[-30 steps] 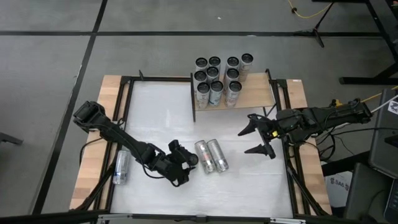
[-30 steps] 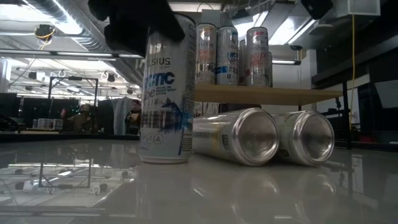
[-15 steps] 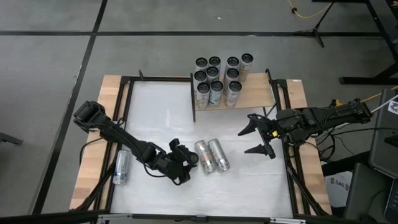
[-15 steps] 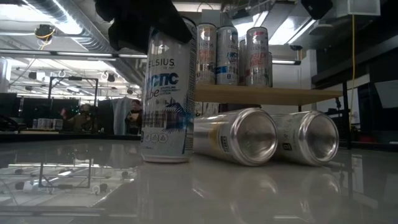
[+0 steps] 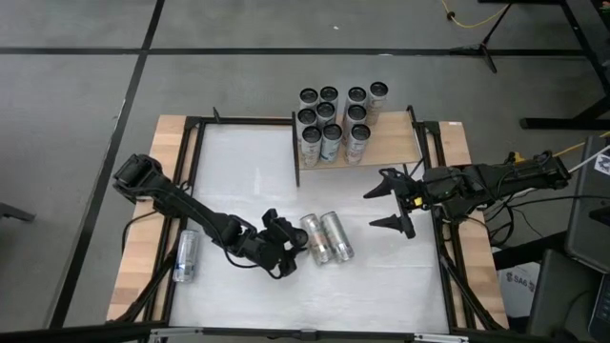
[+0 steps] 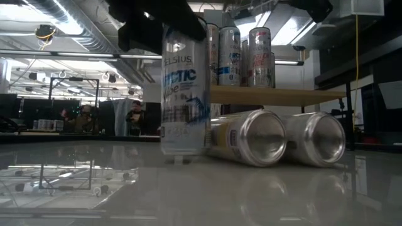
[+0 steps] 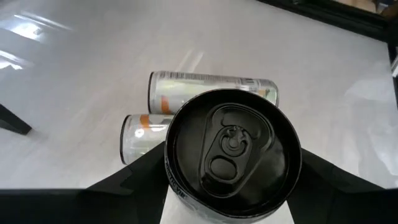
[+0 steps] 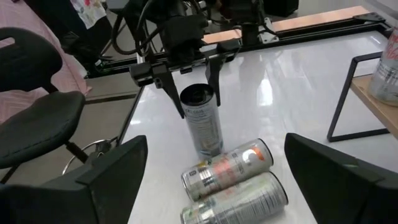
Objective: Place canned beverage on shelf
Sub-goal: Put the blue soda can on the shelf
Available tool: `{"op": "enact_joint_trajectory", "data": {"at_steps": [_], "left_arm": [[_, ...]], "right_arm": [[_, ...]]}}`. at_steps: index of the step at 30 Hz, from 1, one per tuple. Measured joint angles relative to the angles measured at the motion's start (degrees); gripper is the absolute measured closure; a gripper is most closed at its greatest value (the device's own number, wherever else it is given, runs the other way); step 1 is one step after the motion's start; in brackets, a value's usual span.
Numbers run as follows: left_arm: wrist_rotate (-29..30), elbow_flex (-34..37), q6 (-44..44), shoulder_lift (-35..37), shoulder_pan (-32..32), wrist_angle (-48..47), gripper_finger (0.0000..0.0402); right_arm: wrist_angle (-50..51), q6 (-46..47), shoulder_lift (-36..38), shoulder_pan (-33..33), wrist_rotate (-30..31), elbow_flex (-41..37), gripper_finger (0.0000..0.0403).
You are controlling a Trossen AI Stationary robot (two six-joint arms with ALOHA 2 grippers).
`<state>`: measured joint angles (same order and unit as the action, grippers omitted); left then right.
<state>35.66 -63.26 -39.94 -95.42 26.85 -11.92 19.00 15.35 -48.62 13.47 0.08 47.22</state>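
My left gripper (image 5: 283,246) is shut on an upright white-and-blue can (image 6: 184,88) near the table's middle. The can also shows in the left wrist view (image 7: 233,152) and the right wrist view (image 8: 204,127). Two silver cans (image 5: 325,238) lie on their sides just right of it. The shelf (image 5: 405,148), a pale wood board on black posts at the far side, bears several upright cans (image 5: 329,119). My right gripper (image 5: 386,207) is open and empty above the table's right part, in front of the shelf. My left gripper pinches the can's upper end, just below the top rim (image 8: 198,93), between its two fingers (image 8: 176,99). The fingers come from above, slanting from the table's left. The can stands upright. I cannot tell whether its base (image 6: 182,152) touches the table.
Another can (image 5: 186,255) lies on its side at the table's left edge. The two lying cans (image 6: 276,138) are close beside the held can. Black frame rails (image 5: 434,171) run along the table's sides. White tabletop (image 5: 248,171) lies open between the held can and the shelf.
My left gripper has carried the upright can a short way toward the table's right edge, closer to the two lying cans. The can stays upright. My right gripper has shifted slightly toward the far edge.
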Motion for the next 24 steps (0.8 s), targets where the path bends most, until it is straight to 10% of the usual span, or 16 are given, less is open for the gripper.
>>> {"op": "enact_joint_trajectory", "data": {"at_steps": [24], "left_arm": [[1.3, -2.9, 4.9, 1.4, -6.1, 2.9, 0.016]], "right_arm": [[2.6, 2.8, 0.0, 0.0, 8.3, 0.0, 0.0033]]}}
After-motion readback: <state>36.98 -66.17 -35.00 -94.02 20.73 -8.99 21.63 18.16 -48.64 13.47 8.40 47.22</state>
